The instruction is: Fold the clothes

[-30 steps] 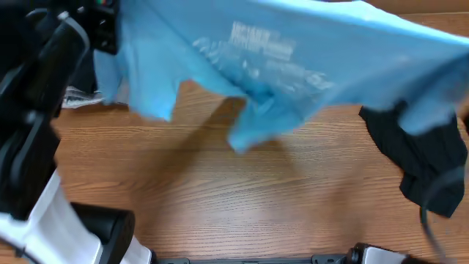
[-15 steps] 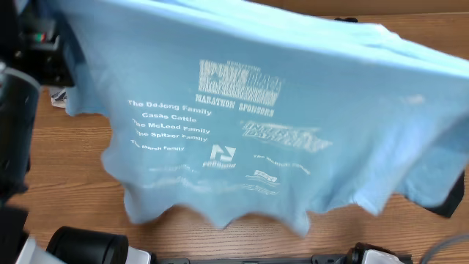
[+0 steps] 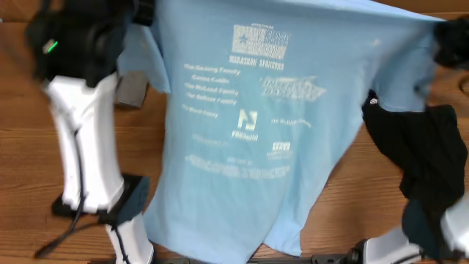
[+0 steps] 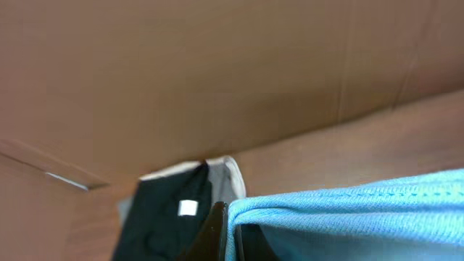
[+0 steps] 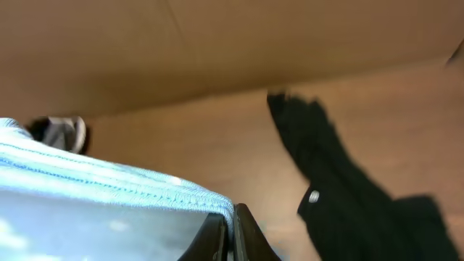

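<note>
The light blue T-shirt [image 3: 242,132] with white printed text hangs spread out over the wooden table [image 3: 344,205], print facing up, its lower edge reaching the table's front edge. My left gripper [image 3: 143,10] holds its far left corner and my right gripper [image 3: 445,33] holds its far right corner. In the left wrist view the jaws [image 4: 229,221] are shut on the shirt's folded edge [image 4: 348,206]. In the right wrist view the jaws [image 5: 230,221] are shut on its stitched hem [image 5: 109,181].
A black garment [image 3: 421,158] lies crumpled at the right; it also shows in the right wrist view [image 5: 341,188]. Another black garment with a white tag [image 4: 167,217] and a grey one [image 4: 230,174] lie at the far left. A brown wall stands behind the table.
The shirt went from bunched and high to fully spread, then shifted right and hangs longer toward the front. The left arm has swung into view at the left; the black garment is uncovered again.
</note>
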Motion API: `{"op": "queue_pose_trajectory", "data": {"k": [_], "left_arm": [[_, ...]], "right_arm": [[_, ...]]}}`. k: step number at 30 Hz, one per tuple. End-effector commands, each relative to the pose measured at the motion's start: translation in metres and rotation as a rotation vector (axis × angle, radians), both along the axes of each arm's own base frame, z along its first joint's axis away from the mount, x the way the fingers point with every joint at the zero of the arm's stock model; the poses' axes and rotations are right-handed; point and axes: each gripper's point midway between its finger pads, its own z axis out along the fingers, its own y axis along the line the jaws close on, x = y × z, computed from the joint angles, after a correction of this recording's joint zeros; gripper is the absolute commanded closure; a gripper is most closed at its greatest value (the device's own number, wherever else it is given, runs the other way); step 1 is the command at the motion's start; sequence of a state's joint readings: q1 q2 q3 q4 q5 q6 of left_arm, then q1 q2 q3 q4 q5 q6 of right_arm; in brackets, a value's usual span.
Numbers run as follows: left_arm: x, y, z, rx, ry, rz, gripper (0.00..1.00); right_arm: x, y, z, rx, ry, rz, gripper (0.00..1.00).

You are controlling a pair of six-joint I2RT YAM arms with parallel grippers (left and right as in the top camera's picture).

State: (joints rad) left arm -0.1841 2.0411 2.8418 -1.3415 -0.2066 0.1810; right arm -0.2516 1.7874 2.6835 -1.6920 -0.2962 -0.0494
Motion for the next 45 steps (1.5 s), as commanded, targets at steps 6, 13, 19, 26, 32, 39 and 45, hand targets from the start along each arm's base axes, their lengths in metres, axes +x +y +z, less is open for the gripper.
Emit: {"op": "queue_pose_trajectory", "data": {"k": [6, 13, 19, 26, 32, 39, 45], "left_arm": [[0.094, 0.013, -0.115, 0.068, 0.137, 0.130, 0.96], [0.159, 0.003, -0.203, 0.070, 0.156, 0.132, 0.96], [0.194, -0.005, -0.249, 0.037, 0.120, 0.136, 0.67], [0.212, -0.015, -0.244, -0.078, 0.031, 0.142, 0.00], [0.197, -0.021, -0.201, -0.107, 0.009, 0.101, 0.00], [0.117, -0.063, -0.145, -0.257, 0.177, -0.149, 0.00], [0.076, -0.071, -0.146, -0.303, 0.311, -0.171, 0.00]], "right_arm": [[0.100, -0.046, -0.111, -0.013, 0.216, -0.059, 0.96], [0.178, -0.050, -0.196, 0.001, 0.252, -0.025, 0.96], [0.233, -0.030, -0.247, -0.014, 0.206, 0.028, 0.86], [0.263, -0.008, -0.248, -0.033, 0.112, 0.060, 0.02], [0.237, -0.029, -0.225, 0.055, 0.159, -0.047, 0.00], [0.167, -0.065, -0.221, 0.116, 0.358, -0.133, 0.00], [0.120, -0.083, -0.261, 0.174, 0.592, -0.198, 0.10]]}}
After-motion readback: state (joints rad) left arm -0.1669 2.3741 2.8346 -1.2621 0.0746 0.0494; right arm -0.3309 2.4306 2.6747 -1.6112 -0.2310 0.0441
